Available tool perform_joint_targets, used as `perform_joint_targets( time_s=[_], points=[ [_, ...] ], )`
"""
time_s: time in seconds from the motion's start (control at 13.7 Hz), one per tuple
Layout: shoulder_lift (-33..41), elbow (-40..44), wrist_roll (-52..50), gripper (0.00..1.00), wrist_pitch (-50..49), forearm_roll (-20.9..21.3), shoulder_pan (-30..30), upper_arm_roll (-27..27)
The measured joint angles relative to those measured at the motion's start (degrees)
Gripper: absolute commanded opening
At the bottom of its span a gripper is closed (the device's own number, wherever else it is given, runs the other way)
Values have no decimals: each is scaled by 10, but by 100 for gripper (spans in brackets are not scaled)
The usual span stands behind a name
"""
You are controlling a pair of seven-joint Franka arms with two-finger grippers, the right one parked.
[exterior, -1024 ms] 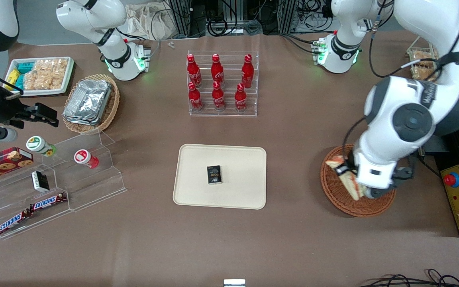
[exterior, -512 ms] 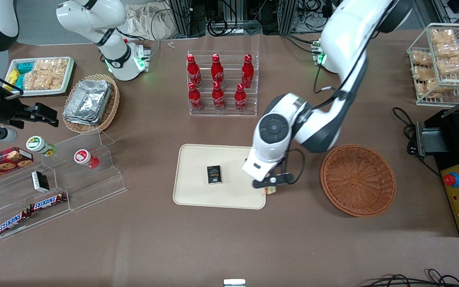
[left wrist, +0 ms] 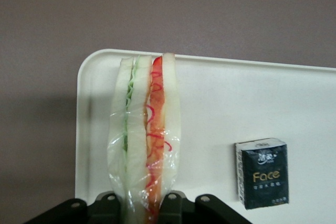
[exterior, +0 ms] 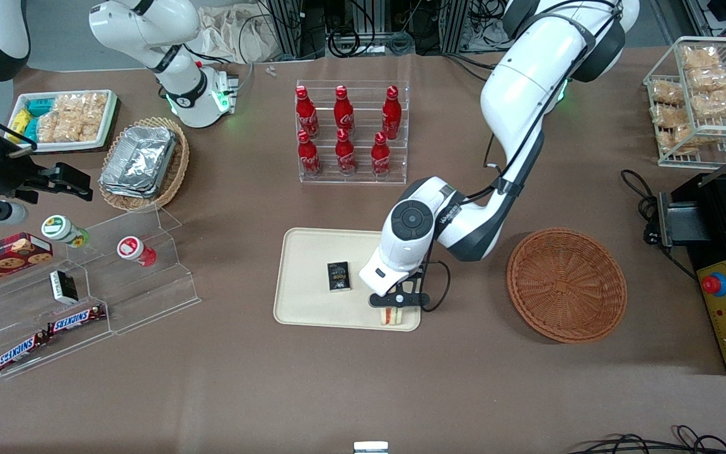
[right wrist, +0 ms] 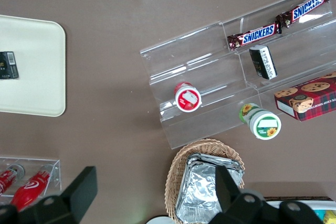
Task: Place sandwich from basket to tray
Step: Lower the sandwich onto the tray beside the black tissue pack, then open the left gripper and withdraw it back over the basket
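My left gripper (exterior: 394, 304) is shut on the sandwich (exterior: 392, 316), a plastic-wrapped wedge of white bread with green and orange-red filling (left wrist: 146, 129). It holds the sandwich over the corner of the cream tray (exterior: 312, 252) nearest the front camera and the basket; whether the sandwich touches the tray I cannot tell. In the left wrist view my gripper (left wrist: 142, 205) clamps the sandwich's wrapped end above the tray (left wrist: 220, 93). The reddish-brown wicker basket (exterior: 566, 285) stands beside the tray toward the working arm's end, with nothing in it.
A small black packet (exterior: 339, 276) (left wrist: 261, 172) lies on the tray's middle. A clear rack of red bottles (exterior: 350, 132) stands farther from the front camera. A tan basket of foil containers (exterior: 144, 162) and clear snack shelves (exterior: 86, 296) lie toward the parked arm's end.
My left gripper carried the sandwich out of the basket and across to the tray's near corner. The basket is now without the sandwich.
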State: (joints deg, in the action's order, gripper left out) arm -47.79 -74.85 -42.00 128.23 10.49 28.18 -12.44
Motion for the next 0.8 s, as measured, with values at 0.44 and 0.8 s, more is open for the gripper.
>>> perform_joint_targets(
  time_s=[0.44, 0.8],
  points=[
    [-4, 2, 1, 100, -37, 12, 1, 1],
    [77, 2, 3, 98, -155, 14, -15, 11]
  ],
)
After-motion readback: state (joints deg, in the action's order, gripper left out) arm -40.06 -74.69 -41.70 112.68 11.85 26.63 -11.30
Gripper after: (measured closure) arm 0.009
